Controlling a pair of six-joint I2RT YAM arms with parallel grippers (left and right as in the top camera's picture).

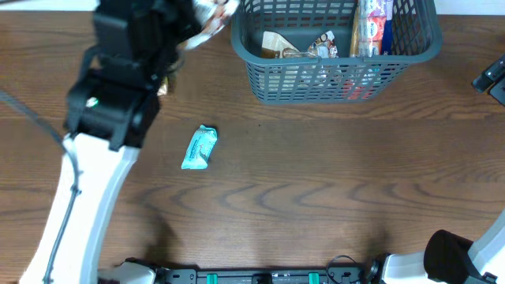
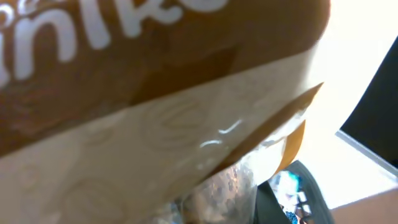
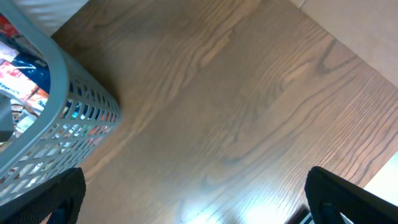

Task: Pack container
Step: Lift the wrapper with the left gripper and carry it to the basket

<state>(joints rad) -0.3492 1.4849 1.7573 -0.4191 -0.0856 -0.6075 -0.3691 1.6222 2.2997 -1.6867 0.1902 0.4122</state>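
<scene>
The dark grey-blue slotted container (image 1: 418,52) stands at the back right of the table with several snack packets inside; its corner also shows in the right wrist view (image 3: 59,93). My left gripper (image 1: 207,17) is at the back, just left of the container's rim, shut on a brown and cream snack packet (image 2: 155,106) that fills the left wrist view. A teal snack packet (image 1: 199,147) lies on the table in front of it. My right gripper (image 3: 193,193) is open and empty above bare table to the right of the container, seen at the overhead view's right edge (image 1: 493,75).
The wooden table (image 1: 331,189) extends in front of the container. The left arm's white link (image 1: 79,205) crosses the left side of the table. The arm bases sit along the front edge (image 1: 260,276).
</scene>
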